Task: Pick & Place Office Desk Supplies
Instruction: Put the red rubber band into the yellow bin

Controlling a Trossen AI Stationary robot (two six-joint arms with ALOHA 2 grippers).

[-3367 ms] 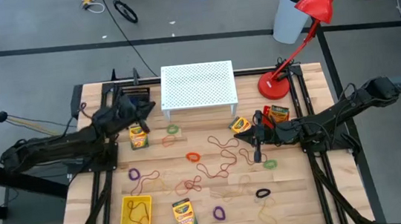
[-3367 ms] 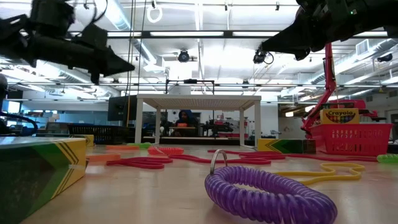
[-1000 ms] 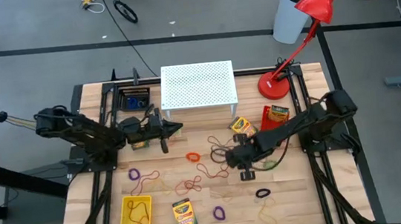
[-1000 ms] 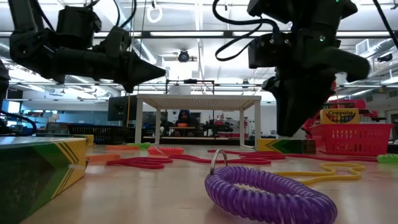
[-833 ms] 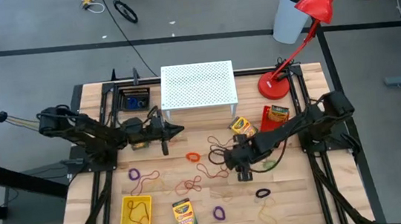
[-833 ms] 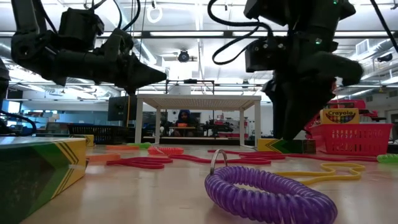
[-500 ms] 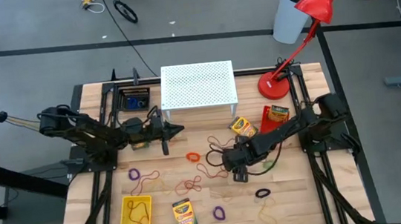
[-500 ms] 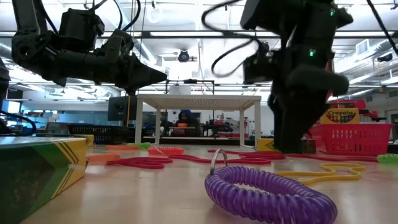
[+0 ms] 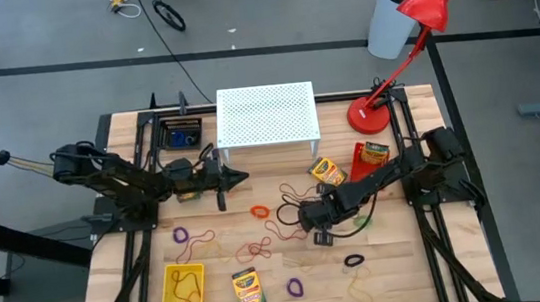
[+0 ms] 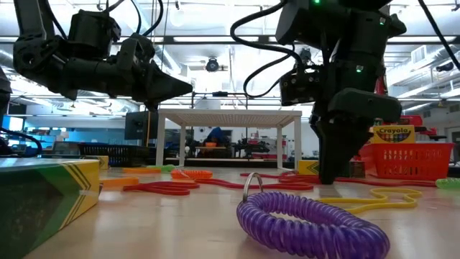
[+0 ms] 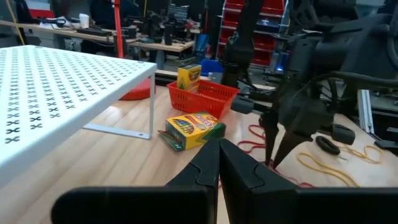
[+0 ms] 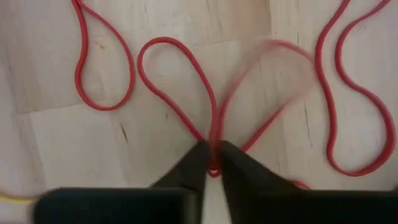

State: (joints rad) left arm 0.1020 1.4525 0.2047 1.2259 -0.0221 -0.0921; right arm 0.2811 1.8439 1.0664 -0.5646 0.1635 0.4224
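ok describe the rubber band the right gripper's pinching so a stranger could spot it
Start at the white perforated stand. Toward the table's near edge from it, the right gripper is pinching a thin red rubber band. Unlike the small coiled loops nearby, it sprawls in long, flat curves.

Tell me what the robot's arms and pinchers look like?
Both arms are dark, almost black, built from jointed segments. Black cables loop over the right arm. The left gripper and right gripper each have two dark fingers that narrow to thin tips.

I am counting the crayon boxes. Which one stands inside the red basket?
The crayon box near the lamp base, upright in the red basket; the others lie flat on the table.
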